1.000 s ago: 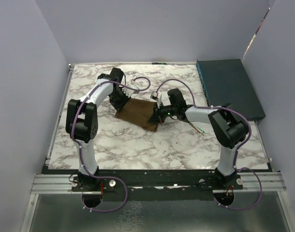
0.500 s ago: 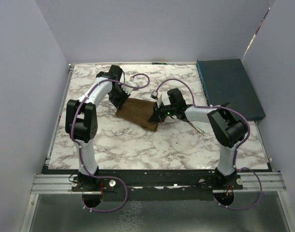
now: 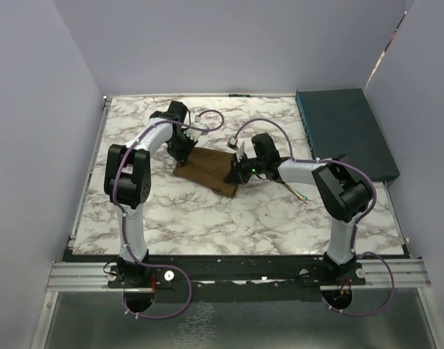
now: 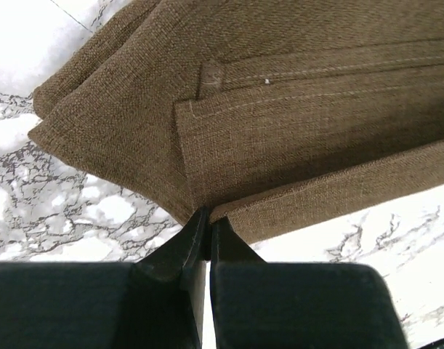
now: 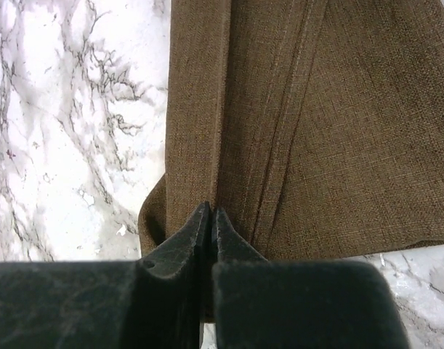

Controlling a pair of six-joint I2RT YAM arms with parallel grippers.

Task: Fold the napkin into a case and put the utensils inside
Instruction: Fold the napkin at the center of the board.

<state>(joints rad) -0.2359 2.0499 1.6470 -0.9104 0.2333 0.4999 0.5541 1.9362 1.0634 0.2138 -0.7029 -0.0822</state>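
1. Closest in, at centre left of the overhead view, the left arm (image 3: 127,178) has swung its elbow a touch right and upward in the frame since a second ago.
2. Lower right of centre, the fork (image 3: 300,193) lies on the marble table (image 3: 229,218), partly tucked under the right arm (image 3: 341,190). It sits apart from the cloth and has not moved.
3. The right gripper (image 5: 211,214) sits at the cloth's right end, just where it was. Its jaws are narrow and pinched onto a fold ridge that runs straight into the tips.
4. Dead centre is the napkin (image 3: 207,169), folded into a brown oblong slanting from upper left to lower right. It is flat on the marble, in the same place as before.
5. At its upper-left end, the left gripper (image 4: 207,222) has its jaws squeezed together on the corner where the flap edges meet. It has hardly moved.
6. Far upper right, the teal box (image 3: 345,131) is unchanged.
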